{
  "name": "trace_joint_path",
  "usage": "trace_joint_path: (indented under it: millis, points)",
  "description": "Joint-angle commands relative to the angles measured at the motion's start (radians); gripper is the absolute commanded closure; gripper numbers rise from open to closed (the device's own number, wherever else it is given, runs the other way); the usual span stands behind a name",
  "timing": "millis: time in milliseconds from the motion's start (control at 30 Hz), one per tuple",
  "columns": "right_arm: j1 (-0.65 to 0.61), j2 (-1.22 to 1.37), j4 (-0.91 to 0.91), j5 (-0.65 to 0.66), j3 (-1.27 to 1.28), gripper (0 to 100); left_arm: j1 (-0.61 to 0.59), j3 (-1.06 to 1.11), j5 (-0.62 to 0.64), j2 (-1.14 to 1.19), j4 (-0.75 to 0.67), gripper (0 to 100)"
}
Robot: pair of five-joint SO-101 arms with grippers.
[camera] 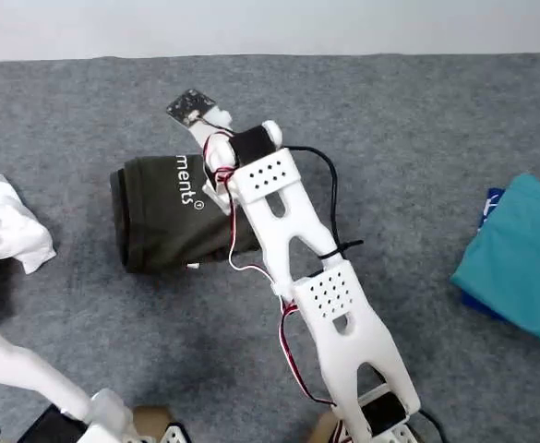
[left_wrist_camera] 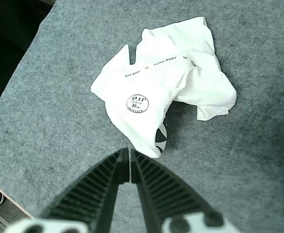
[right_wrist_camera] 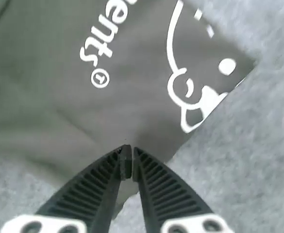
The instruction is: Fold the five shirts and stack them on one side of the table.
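Closest to the camera in the high view are the two arm bases at the near edge of the desk (camera: pixel 417 138), which has a grey felt-like cover.

The left arm (camera: pixel 16 365) is raised in the near left corner. Its wrist view shows the left gripper (left_wrist_camera: pixel 129 167) with its fingers pressed together and nothing between them. It hangs over bare grey cover, just short of the white shirt (left_wrist_camera: pixel 163 82). That shirt isn't folded at all. It's a crumpled heap with a round printed label facing up and a bit of black print poking out from under one edge. In the high view it lies at the left edge of the desk.

The right arm (camera: pixel 288 231) stretches from the near edge out toward the middle and ends over the dark olive shirt (camera: pixel 163 217). This one is folded into a rough rectangle with white lettering on top. In the right wrist view the right gripper (right_wrist_camera: pixel 126 162) also has its fingers together, with the tips right at the shirt's edge next to a white line-drawing print. I honestly can't tell whether any fabric is caught between them.

Over at the right edge, well apart from the olive one, a teal shirt (camera: pixel 523 254) lies on top of something blue (camera: pixel 489 210) that peeks out underneath.
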Motion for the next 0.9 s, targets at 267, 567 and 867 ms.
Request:
trace_joint_path:
  millis: [267, 567, 867]
  points:
    - [0.038, -0.202, 0.030, -0.029, 0.479, 98.7, 0.003, -0.004, -0.025, -0.023, -0.018, 98]
    - [0.120, -0.147, 0.013, -0.025, 0.509, 98.8, 0.032, -0.002, -0.023, -0.028, -0.018, 98]
    - [0.021, -0.262, 0.033, -0.025, 0.304, 98.7, 0.060, -0.002, -0.018, -0.025, -0.017, 98]
